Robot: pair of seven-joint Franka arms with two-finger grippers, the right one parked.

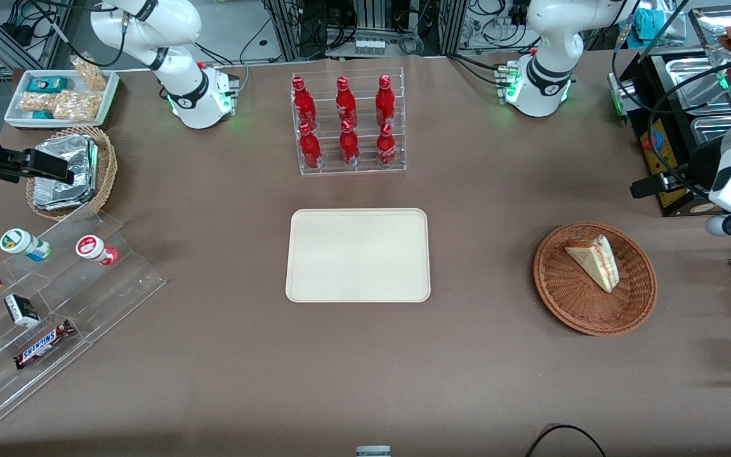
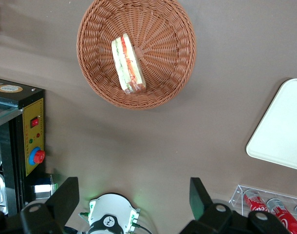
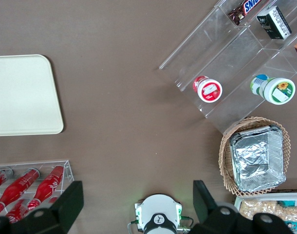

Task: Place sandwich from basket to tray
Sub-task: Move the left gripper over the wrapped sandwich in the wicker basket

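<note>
Risk of a slip on the clear wrap, or of tipping the wedge against the wicker, if closing on the sloped faces of the sandwich and not across the flat bread sides. Lies in the basket, toward the working arm's end, well apart from the bare tray. Gripper wide open, holding nothing, touching nothing, high above the table near the basket.
</note>
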